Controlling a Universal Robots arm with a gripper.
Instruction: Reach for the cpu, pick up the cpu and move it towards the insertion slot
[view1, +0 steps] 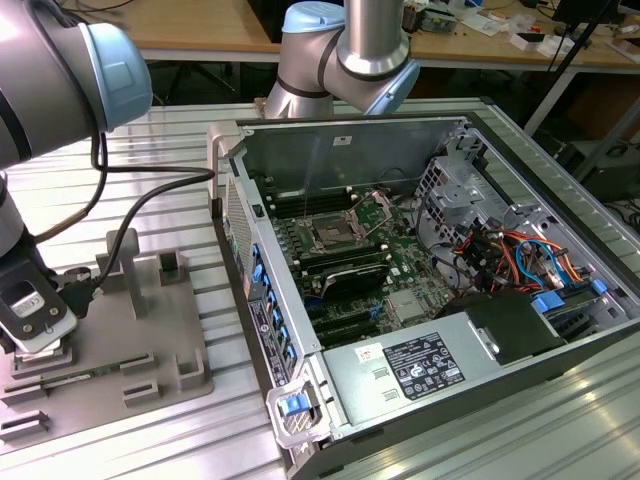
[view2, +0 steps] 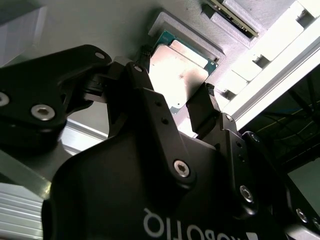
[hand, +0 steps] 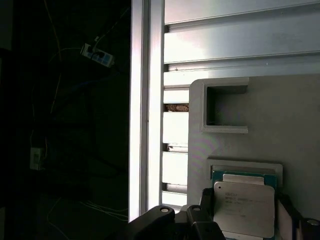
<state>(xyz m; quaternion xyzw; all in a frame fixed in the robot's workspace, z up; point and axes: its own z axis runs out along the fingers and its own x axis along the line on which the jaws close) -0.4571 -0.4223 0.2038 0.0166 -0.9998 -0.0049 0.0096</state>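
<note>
The cpu (hand: 244, 207) is a flat silvery square with a green rim, lying in a shallow recess of the grey tray (hand: 280, 120). In the second wrist view the cpu (view2: 180, 75) shows between my two black fingers (view2: 200, 107). My gripper (hand: 244, 220) stands over it with a finger against each of two opposite sides, shut on the chip, which still lies level in its recess. In the exterior view my gripper (view1: 42, 335) is low over the tray (view1: 150, 340) at that view's left. The insertion slot (view1: 330, 232) sits on the motherboard inside the open computer case.
The open case (view1: 420, 250) fills the exterior view's right, with a raised side wall (view1: 250, 260) between tray and motherboard. Upright grey blocks (view1: 125, 265) stand on the tray beside my wrist. A black cable (view1: 150, 190) hangs from the arm. The slatted metal table (view1: 180, 140) ends just beyond the tray.
</note>
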